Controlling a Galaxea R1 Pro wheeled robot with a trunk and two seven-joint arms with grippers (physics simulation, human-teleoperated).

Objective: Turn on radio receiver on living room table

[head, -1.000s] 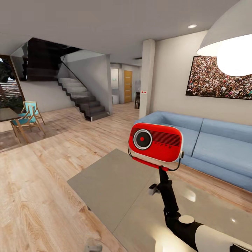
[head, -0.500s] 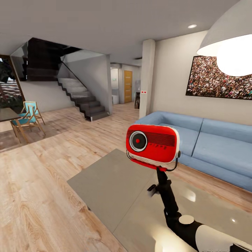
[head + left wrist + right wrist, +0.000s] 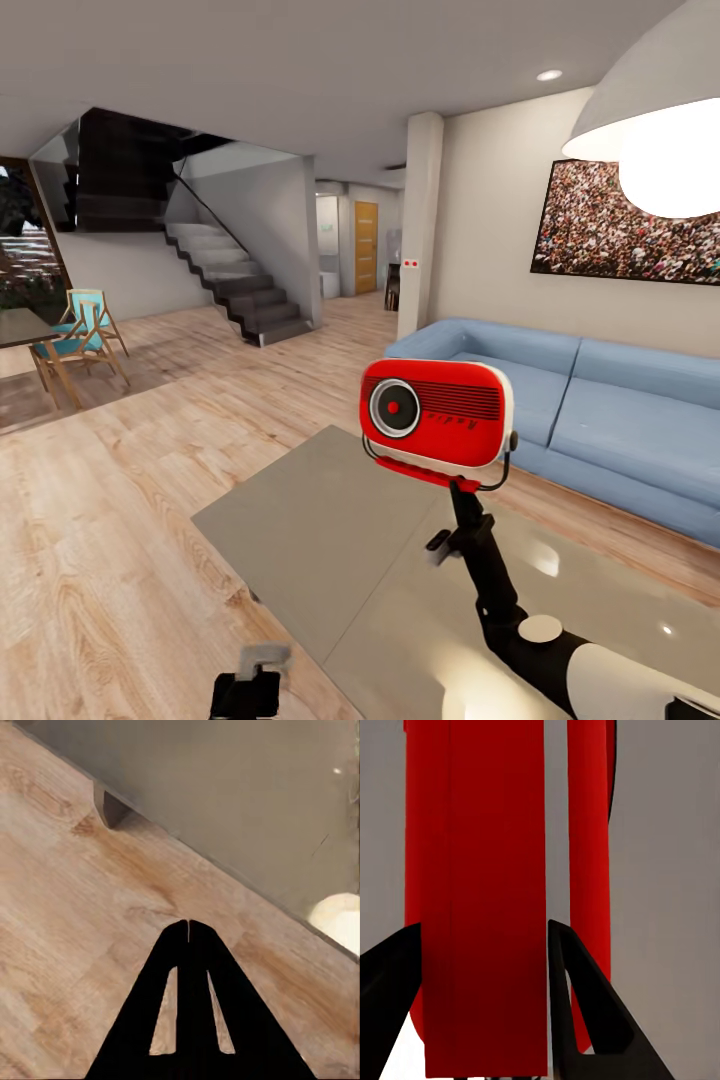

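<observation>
I am holding the radio receiver (image 3: 437, 413) clamped in the right gripper (image 3: 458, 492) above the table (image 3: 330, 530); slippage risks dropping it, while the left gripper (image 3: 187, 937) is sitting closed.

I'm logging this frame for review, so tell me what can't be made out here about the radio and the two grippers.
- Radio receiver: small print under its grille, too small in the head view.
- Its back: faces away.
- Right gripper: both fingertips can be made out beside the red handle, wrist view.
- Left gripper: cut by the head view's bottom edge.
</observation>
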